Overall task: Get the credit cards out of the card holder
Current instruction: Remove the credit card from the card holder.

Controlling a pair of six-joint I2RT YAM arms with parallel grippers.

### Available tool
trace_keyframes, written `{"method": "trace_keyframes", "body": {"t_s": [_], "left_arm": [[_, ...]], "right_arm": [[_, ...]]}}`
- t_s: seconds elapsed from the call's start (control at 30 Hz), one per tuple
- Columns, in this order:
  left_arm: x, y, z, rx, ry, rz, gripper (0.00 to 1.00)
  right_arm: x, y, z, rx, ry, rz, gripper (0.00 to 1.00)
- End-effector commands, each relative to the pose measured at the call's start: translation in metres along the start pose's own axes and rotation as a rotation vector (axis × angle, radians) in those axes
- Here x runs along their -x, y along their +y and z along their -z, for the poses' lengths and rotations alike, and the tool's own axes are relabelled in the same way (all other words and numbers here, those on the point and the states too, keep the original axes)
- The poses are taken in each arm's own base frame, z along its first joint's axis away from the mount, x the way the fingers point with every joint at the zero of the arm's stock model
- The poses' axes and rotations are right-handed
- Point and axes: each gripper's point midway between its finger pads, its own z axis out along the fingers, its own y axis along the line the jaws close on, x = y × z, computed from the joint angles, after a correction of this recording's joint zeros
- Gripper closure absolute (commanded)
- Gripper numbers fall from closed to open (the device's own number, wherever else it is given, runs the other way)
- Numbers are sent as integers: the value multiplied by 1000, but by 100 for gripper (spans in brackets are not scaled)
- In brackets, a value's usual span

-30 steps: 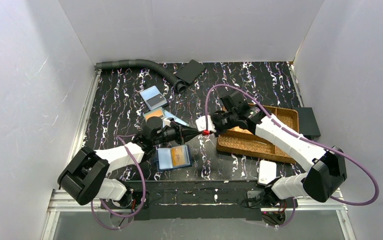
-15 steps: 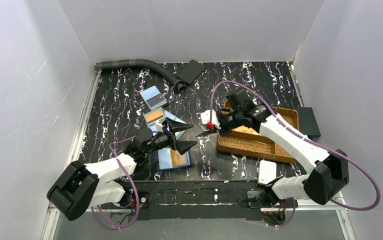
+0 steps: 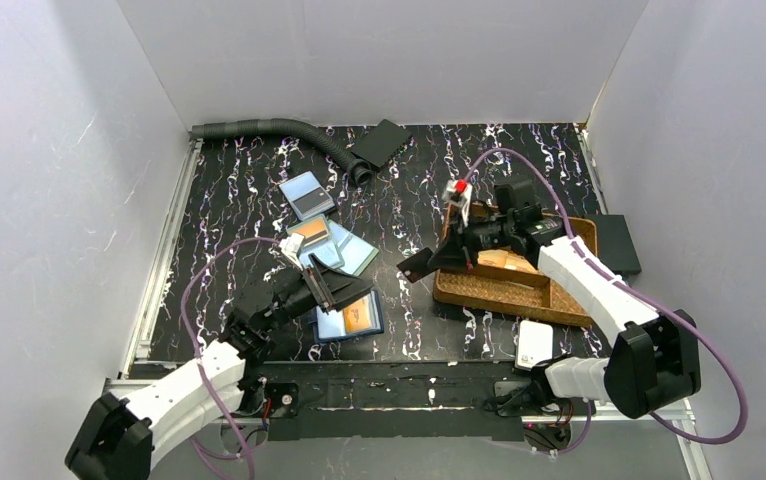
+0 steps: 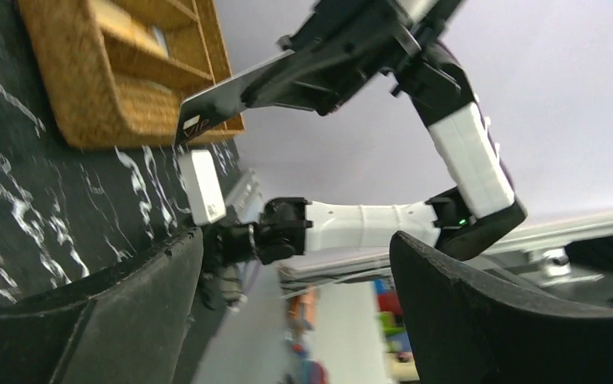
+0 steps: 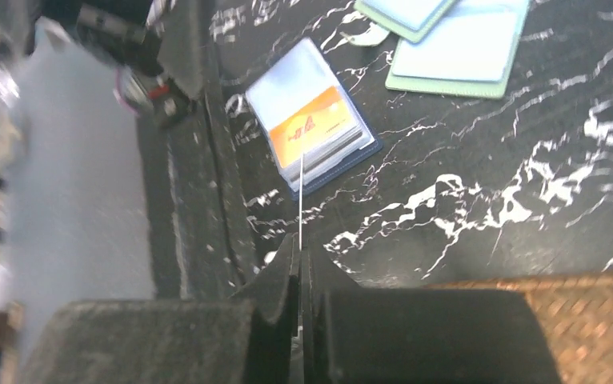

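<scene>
Card [image 3: 417, 267] pinched tight in your right tool [image 3: 435, 260], off right of the card holder [image 3: 349, 318]; left tool [image 3: 342, 286] gapes empty over it.

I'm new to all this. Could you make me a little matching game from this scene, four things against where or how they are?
Things:
1. left hand
2. right hand
3. card holder
4. grey hose

States:
A. lying open
B. shut on a thin card
C. curving along the far edge
D. open, empty

Pairs: 1-D, 2-B, 3-A, 4-C.
</scene>
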Motion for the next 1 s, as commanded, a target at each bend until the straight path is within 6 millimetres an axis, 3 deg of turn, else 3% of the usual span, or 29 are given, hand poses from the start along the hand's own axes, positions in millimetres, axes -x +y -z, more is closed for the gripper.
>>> {"method": "trace_keyframes", "body": {"t_s": [0.0,0.13,0.33,0.57,0.97], "left_arm": [[10,-6,7,-46,-74,-364,12],[20,-12,4,-44,-122,-432,2],[28,-3,-12,17,-113,-365,2],[20,-9,-31,-19,-21,-345,2],[14,-17,-57,-49,-22,-277,2]], "right_arm": [[41,1,13,56,-187,-352,99],[48,-5,17,44,-224,-458,99],[60,-13,30,58,-337,-543,99],[62,-21,52,11,-459,-599,99],[65,-15,61,36,-533,-721,99]]}}
